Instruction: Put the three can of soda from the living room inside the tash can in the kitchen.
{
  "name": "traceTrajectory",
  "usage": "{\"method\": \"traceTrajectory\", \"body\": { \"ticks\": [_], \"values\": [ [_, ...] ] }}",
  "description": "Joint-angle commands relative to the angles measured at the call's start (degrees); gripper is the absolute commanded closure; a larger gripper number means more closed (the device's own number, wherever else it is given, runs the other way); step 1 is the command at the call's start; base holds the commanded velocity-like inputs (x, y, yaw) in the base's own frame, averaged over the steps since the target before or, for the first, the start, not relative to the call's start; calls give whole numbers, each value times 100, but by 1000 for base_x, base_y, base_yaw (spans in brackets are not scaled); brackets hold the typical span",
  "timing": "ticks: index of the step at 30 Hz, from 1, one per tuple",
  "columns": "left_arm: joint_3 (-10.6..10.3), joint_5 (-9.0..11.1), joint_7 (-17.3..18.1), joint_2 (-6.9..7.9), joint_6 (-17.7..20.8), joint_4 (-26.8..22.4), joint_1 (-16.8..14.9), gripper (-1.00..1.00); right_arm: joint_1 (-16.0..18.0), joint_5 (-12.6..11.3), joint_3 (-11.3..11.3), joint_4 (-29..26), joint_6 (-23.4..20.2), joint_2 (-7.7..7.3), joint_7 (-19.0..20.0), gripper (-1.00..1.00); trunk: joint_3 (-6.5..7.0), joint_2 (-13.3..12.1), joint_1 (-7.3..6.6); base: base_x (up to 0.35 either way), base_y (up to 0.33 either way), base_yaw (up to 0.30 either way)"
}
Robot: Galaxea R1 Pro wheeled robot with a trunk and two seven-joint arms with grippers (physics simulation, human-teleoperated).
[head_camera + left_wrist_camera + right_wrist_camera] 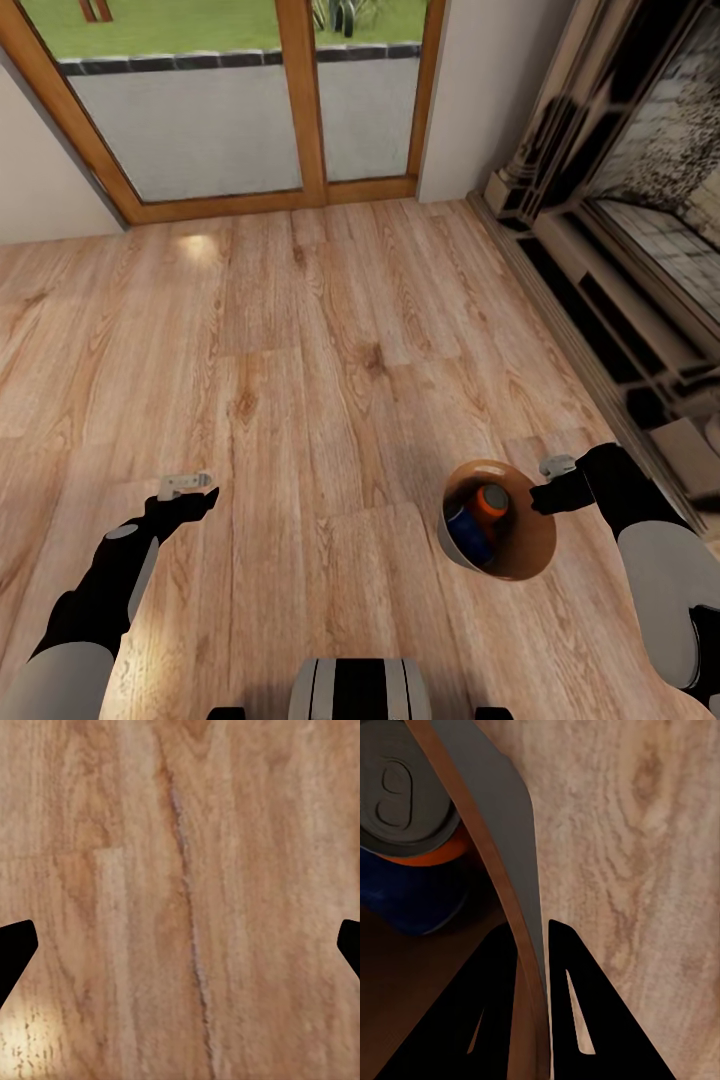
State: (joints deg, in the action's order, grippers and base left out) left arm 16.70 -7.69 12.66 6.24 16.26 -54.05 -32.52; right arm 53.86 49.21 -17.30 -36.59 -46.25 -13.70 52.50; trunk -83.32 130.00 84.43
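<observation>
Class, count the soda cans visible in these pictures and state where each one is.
2: an orange can and a blue can, both inside the bin gripped by the right fingers. Others may be hidden.

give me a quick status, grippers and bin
Right gripper shut on trash can rim. Left gripper open, empty, over wood floor. Orange can and blue can in bin. Nothing in the way.

tash can (520,560) upright, soda cans (480,515) inside
</observation>
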Motion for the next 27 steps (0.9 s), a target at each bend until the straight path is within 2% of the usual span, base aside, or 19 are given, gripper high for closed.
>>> {"method": "traceTrajectory", "body": {
  "ticks": [1, 11, 21, 27],
  "values": [
    [0, -4, 0, 0, 0, 0, 0, -100, 1, -63, -1, 2, -51, 0, 23, 100, -18, 42, 22, 0, 0, 0],
    [0, -20, 0, 0, -113, 5, 0, -100, 1, -69, -1, 2, -51, 6, 23, 100, -36, 82, 44, 0, 0, 0],
    [0, -70, 0, 8, -149, 208, 0, -100, 1, -69, -1, 2, -51, 1, 20, 100, -216, 483, 263, 0, 0, 0],
    [0, -21, 0, 7, -160, 243, 0, -100, 1, -69, -1, 2, -48, 0, 15, 100, -216, 483, 263, 0, 0, 0]
  ]
}}
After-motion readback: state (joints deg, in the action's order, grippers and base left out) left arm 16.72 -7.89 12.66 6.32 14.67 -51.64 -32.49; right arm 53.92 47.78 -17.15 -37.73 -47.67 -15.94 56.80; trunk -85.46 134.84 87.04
